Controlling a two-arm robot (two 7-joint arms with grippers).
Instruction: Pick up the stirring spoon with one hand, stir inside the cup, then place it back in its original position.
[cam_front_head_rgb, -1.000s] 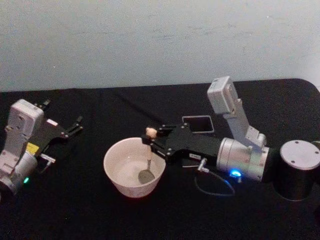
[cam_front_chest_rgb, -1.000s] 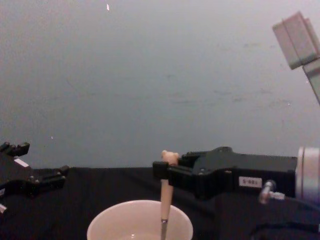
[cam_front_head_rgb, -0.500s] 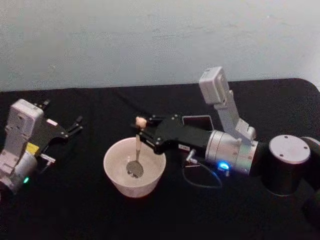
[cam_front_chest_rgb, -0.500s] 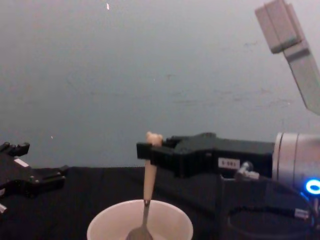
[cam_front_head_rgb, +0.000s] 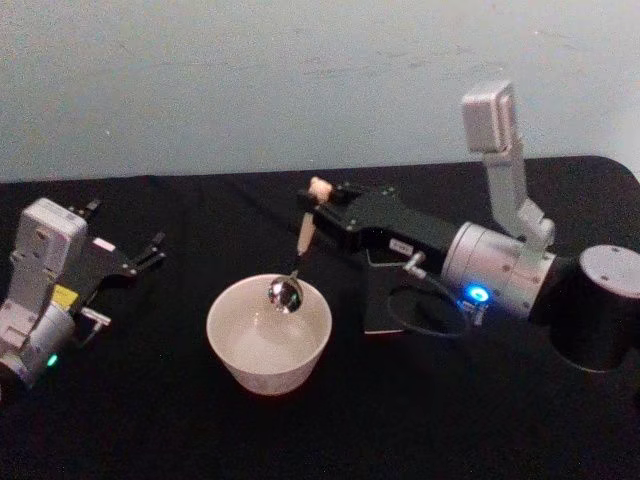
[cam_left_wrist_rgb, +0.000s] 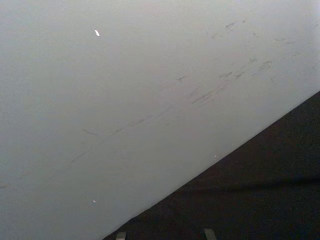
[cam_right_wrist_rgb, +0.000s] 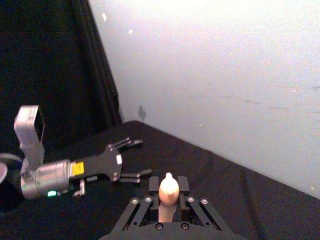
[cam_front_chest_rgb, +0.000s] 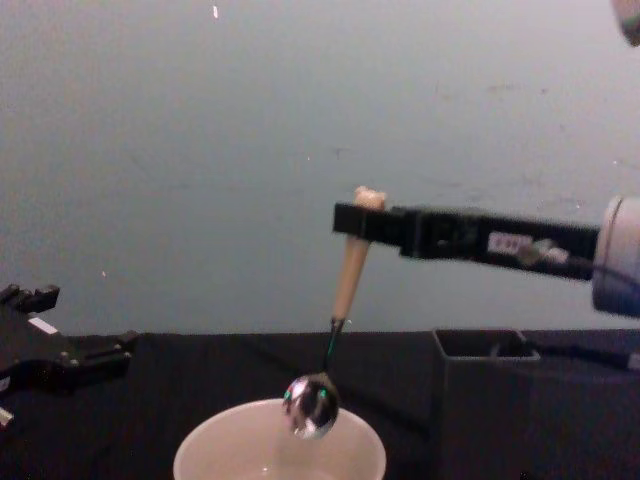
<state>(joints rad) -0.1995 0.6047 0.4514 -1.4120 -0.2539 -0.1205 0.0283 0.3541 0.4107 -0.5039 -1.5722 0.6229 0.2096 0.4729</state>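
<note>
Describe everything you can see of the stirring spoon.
The slim pale beige stirring spoon has a tiny bear-head top, a thin dark stem and a shiny metal-looking bowl. The right tool is shut on its upper handle, holding it tilted, bowl down, at the far rim of the wide cream-white cup.
</note>
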